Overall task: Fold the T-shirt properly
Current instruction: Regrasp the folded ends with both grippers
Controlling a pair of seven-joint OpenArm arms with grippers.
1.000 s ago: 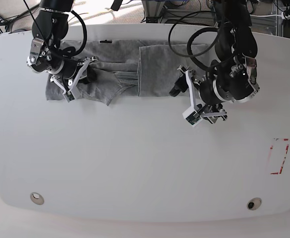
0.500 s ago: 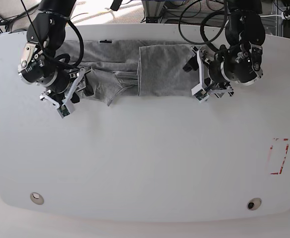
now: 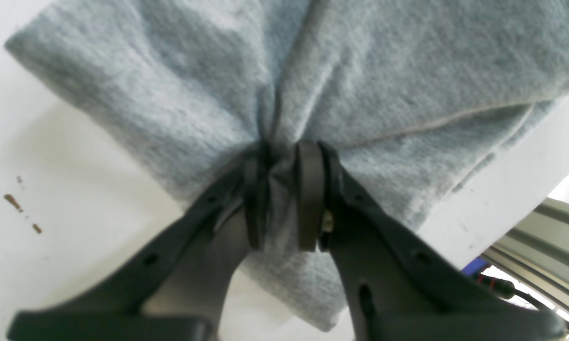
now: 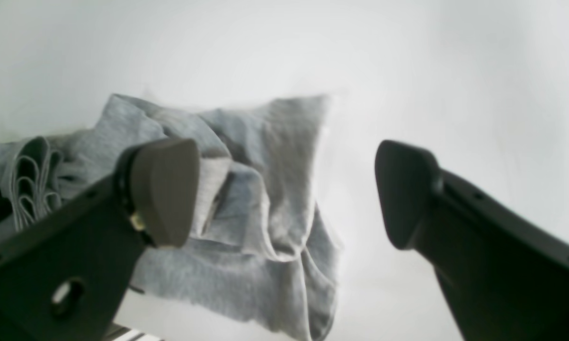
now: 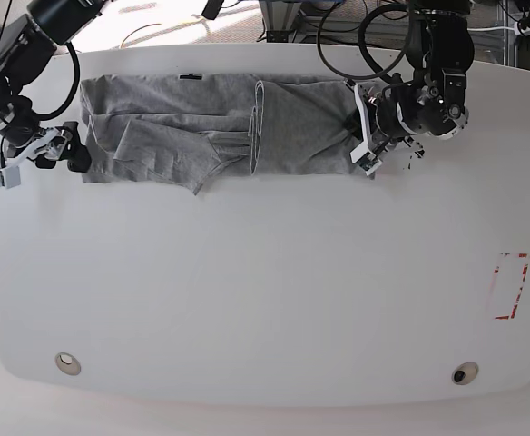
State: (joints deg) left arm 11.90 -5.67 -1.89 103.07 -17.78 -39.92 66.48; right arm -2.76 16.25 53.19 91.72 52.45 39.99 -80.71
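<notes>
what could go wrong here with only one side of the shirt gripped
The left tool pinches only a small bunch of the T-shirt, so a pull may slip or wrinkle it. The right tool is open beside the crumpled far end; a one-sided pull could drag the T-shirt askew.

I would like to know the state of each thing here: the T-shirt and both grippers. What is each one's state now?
T-shirt: partly folded, wrinkled, lying flat on the white table.
Left gripper: shut on the T-shirt's edge, cloth bunched between its jaws.
Right gripper: open, empty, beside the T-shirt's other end.
</notes>
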